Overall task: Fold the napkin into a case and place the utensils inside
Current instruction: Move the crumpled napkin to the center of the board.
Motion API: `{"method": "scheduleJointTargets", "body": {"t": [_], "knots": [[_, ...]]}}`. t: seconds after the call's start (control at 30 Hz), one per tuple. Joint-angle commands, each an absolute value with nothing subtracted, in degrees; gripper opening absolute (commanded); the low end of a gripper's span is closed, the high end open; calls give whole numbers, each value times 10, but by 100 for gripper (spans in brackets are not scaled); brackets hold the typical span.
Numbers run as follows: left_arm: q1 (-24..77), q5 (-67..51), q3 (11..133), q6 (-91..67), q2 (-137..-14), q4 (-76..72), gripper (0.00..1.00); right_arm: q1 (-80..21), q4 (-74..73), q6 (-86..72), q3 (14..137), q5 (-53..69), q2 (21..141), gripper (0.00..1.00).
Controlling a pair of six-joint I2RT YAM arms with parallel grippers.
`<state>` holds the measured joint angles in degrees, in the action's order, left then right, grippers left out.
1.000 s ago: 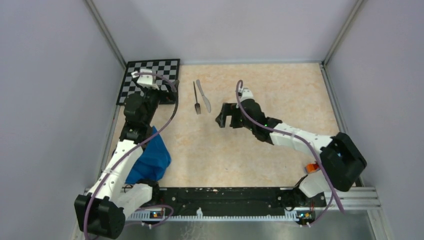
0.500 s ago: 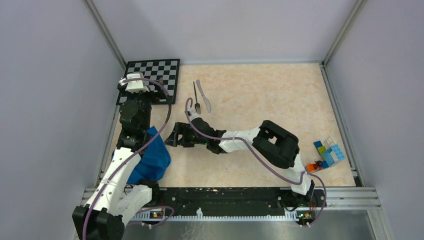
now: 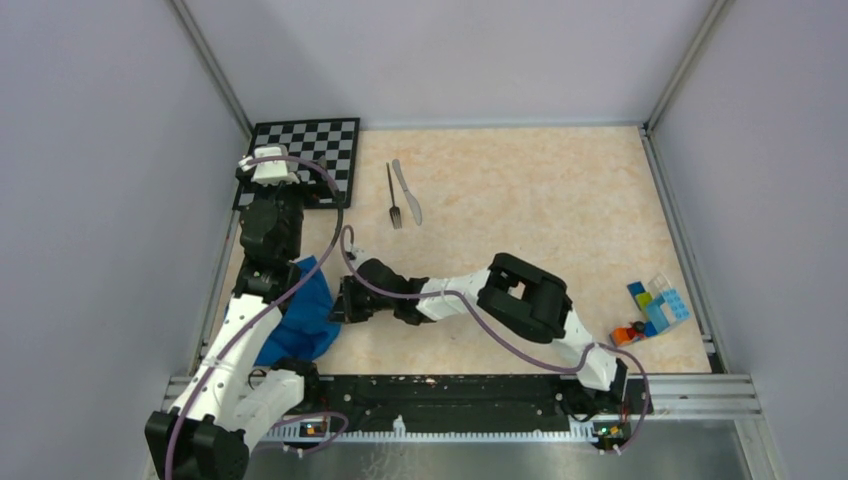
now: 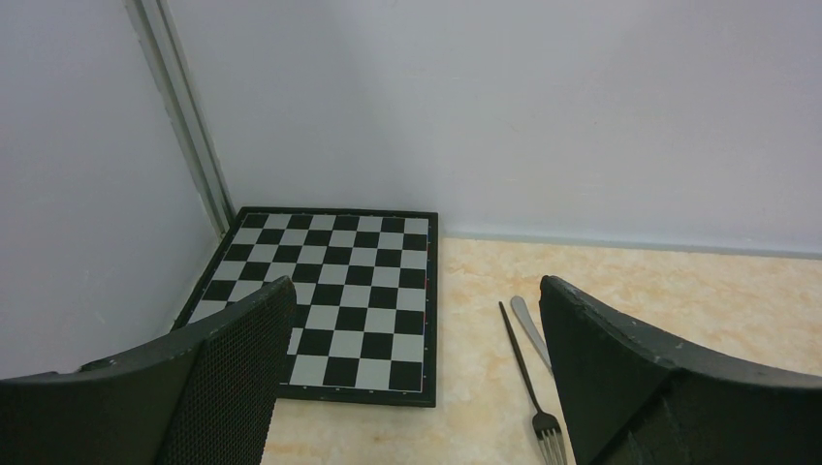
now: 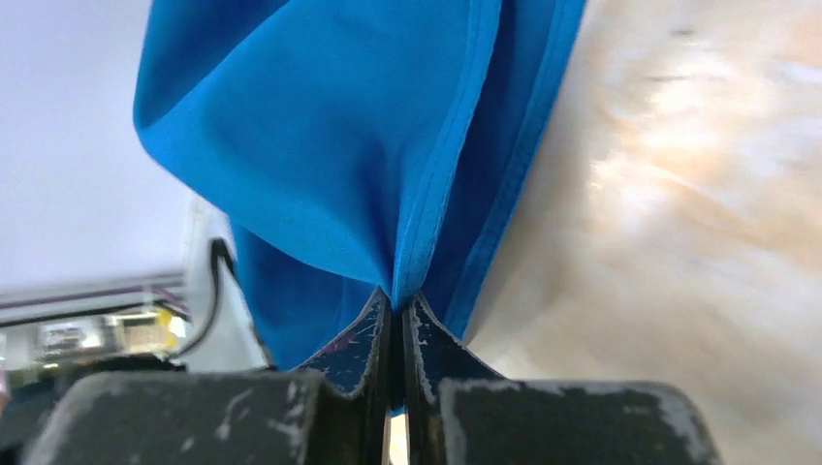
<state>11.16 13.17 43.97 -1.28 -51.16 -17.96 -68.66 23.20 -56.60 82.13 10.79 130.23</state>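
At the near-left corner of the worktop (image 3: 520, 200), the overhead view shows the napkin (image 3: 305, 315) bunched in a heap, partly under the left arm, with the right end effector (image 3: 340, 305) reaching across to its right edge. The fork (image 3: 394, 197) and knife (image 3: 406, 190) lie side by side farther back, beside the checkerboard (image 3: 320, 150), over which the left end effector (image 3: 272, 160) hovers. From the left wrist, that left end effector (image 4: 417, 291) stands wide apart and holds nothing, with the checkerboard (image 4: 330, 291), fork (image 4: 523, 373) and knife (image 4: 531, 329) ahead. From the right wrist, the right end effector (image 5: 397, 310) is pinched together on a hemmed edge of the napkin (image 5: 339, 145). This looks like the opening step, before any fold. Next, the cloth probably needs drawing onto open worktop, clear of the left arm and the cutlery, then spreading flat.
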Motion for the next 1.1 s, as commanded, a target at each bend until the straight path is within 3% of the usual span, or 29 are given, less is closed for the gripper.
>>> {"method": "scheduleJointTargets", "body": {"t": [0.0, 0.27, 0.5, 0.6, 0.73, 0.87, 0.97, 1.03, 1.07], "knots": [[112, 136, 437, -5, -512, -200, 99, -646, 189, -446, 759, 93, 1172, 0], [112, 107, 443, -5, -526, -193, 99, -498, 69, -254, 492, 84, 880, 0], [114, 32, 469, -21, -570, -170, 99, -466, -207, -173, 461, -231, 690, 0], [114, 9, 472, -24, -581, -169, 99, -466, -272, -174, 504, -271, 658, 0], [115, 21, 455, -20, -583, -188, 99, -481, -301, -154, 586, -221, 676, 0], [115, 35, 455, -14, -586, -186, 99, -531, -258, -115, 670, 7, 761, 0], [115, 69, 454, -28, -588, -187, 99, -515, -65, -209, 648, 363, 792, 29], [115, 76, 457, -26, -593, -180, 99, -498, 103, -316, 587, 416, 779, 53], [115, 75, 459, -26, -594, -177, 99, -487, 129, -336, 570, 407, 775, 60]]}}
